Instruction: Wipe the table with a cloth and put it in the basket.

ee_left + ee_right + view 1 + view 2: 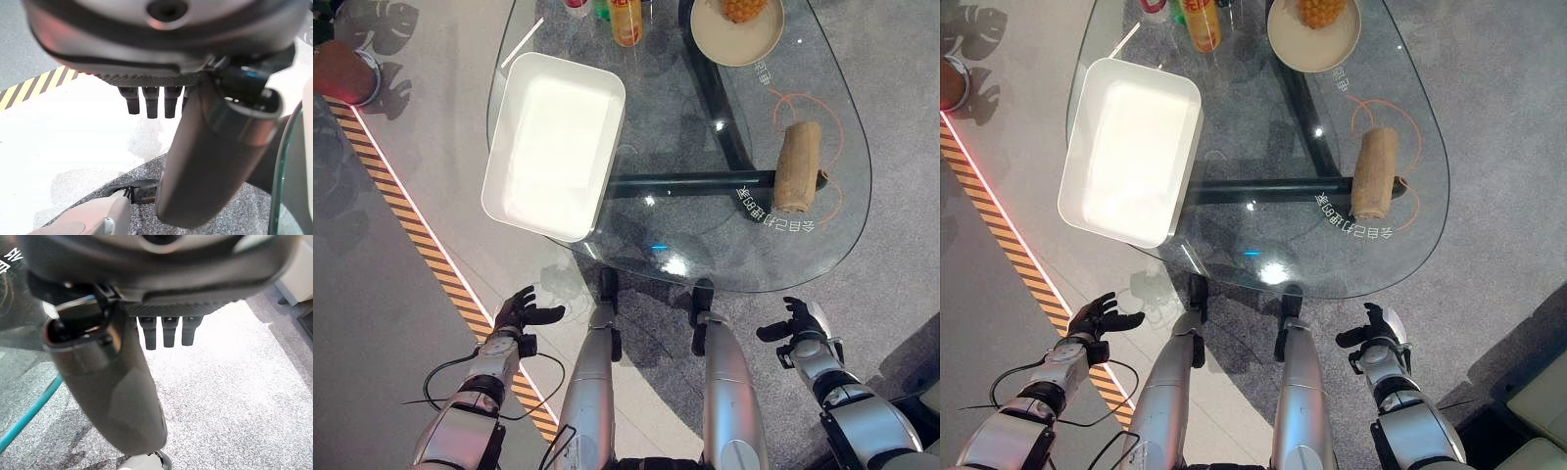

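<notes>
A rolled tan cloth (pixel 798 166) lies on the right side of the glass table (pixel 705 245), inside an orange ring mark. A white rectangular basket (pixel 553 142) sits on the table's left part, tilted slightly and holding nothing. My left hand (pixel 521 314) hangs low beside the table's near left edge, fingers relaxed and holding nothing. My right hand (pixel 800 326) hovers below the table's near right edge, also open and holding nothing. In each wrist view the straight fingers (pixel 149 102) (pixel 166 333) point down at the floor.
At the table's far side stand a beige bowl (pixel 737 29) with a yellow fruit in it and some bottles (pixel 625 20). A black-and-yellow striped strip (pixel 421 235) runs across the floor on the left. Grey carpet lies under the table.
</notes>
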{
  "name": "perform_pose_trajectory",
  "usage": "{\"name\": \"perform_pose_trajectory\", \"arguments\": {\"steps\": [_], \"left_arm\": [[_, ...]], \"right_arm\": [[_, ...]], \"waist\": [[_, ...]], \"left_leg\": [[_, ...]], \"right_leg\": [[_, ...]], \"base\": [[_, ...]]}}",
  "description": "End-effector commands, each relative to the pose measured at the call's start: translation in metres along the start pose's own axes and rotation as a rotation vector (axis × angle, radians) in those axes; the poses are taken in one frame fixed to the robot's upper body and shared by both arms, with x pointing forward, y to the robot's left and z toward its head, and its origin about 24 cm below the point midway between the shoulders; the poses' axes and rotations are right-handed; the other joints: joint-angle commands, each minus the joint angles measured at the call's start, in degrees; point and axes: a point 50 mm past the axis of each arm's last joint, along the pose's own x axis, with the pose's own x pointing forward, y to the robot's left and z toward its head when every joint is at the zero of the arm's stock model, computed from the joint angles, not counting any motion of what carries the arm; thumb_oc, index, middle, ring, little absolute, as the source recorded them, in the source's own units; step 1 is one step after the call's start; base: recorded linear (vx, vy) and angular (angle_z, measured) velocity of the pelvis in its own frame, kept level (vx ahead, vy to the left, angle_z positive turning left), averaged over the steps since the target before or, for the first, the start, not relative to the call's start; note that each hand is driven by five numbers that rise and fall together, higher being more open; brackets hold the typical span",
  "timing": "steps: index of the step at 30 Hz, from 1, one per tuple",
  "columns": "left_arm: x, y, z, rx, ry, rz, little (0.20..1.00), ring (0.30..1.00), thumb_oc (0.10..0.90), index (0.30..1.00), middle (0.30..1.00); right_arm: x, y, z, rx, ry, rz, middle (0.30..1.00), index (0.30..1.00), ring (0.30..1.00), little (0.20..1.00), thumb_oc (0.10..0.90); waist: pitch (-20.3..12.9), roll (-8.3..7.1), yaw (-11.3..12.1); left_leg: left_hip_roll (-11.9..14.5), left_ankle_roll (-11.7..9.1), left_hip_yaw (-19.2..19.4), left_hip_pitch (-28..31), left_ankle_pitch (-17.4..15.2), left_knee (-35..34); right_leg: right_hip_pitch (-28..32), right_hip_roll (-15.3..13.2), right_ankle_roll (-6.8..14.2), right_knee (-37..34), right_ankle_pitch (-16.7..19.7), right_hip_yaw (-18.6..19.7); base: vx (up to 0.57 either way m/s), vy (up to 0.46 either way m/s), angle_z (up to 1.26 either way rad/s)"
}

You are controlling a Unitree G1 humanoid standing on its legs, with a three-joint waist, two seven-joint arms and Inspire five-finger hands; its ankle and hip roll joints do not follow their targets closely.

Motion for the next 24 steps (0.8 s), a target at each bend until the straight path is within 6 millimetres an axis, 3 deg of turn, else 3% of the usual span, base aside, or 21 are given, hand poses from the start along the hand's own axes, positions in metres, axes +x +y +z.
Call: {"name": "perform_pose_trajectory", "arguments": {"steps": [1, 5, 11, 15, 16, 24], "left_arm": [[-0.007, 0.033, -0.017, 0.023, 0.022, 0.087, 0.900, 0.900, 0.800, 0.900, 0.900], [-0.008, 0.034, -0.019, 0.021, 0.022, 0.085, 0.900, 0.900, 0.800, 0.900, 0.900], [-0.009, 0.034, -0.022, 0.021, 0.025, 0.089, 0.900, 0.900, 0.800, 0.900, 0.900], [-0.010, 0.037, -0.025, 0.027, 0.028, 0.091, 0.900, 0.900, 0.800, 0.900, 0.900], [-0.010, 0.038, -0.026, 0.029, 0.028, 0.090, 0.900, 0.900, 0.800, 0.900, 0.900], [-0.010, 0.044, -0.022, 0.046, 0.024, 0.088, 0.900, 0.900, 0.800, 0.900, 0.900]], "right_arm": [[-0.002, -0.020, -0.031, -0.003, 0.058, -0.083, 0.900, 0.900, 0.900, 0.900, 0.800], [-0.001, -0.024, -0.027, 0.017, 0.045, -0.098, 0.900, 0.900, 0.900, 0.900, 0.800], [0.001, -0.039, -0.028, 0.194, 0.075, -0.189, 0.900, 0.900, 0.900, 0.900, 0.800], [0.001, -0.059, -0.032, 0.353, 0.098, -0.301, 0.900, 0.900, 0.900, 0.900, 0.800], [0.002, -0.072, -0.033, 0.415, 0.110, -0.370, 0.900, 0.900, 0.900, 0.900, 0.800], [0.000, -0.120, -0.022, 0.508, 0.073, -0.627, 0.900, 0.900, 0.900, 0.900, 0.800]], "waist": [[-0.70, -1.50, 0.55], [-0.70, -1.37, 0.61], [-0.70, -1.25, 0.65], [-0.70, -1.20, 0.68], [-0.70, -1.13, 0.73], [-0.70, -1.36, 0.97]], "left_leg": [[-1.25, 1.16, -1.66, -2.73, -9.78, 12.08], [-1.40, 1.22, -1.89, -3.52, -9.77, 12.52], [-1.28, 1.22, -2.05, -4.11, -10.00, 12.98], [-1.33, 1.37, -2.03, -3.97, -10.20, 13.07], [-1.37, 1.42, -1.94, -3.73, -10.36, 13.03], [-1.28, 1.56, -1.69, -3.15, -10.60, 12.64]], "right_leg": [[-0.03, -0.01, 0.24, -1.54, 2.69, -0.47], [-0.77, 0.14, 0.03, -1.40, 2.73, -0.37], [-1.52, 0.38, -0.06, -0.72, 2.50, -0.18], [-1.43, 0.44, 0.03, -0.60, 2.56, -0.17], [-1.19, 0.37, 0.12, -0.72, 2.63, -0.21], [-0.53, 0.17, 0.48, -1.22, 2.94, -0.59]], "base": [[0.00, 0.000, 0.00], [0.01, 0.001, 0.01], [0.01, 0.000, 0.00], [0.01, -0.003, 0.00], [0.00, 0.000, 0.00], [0.00, 0.000, 0.00]]}}
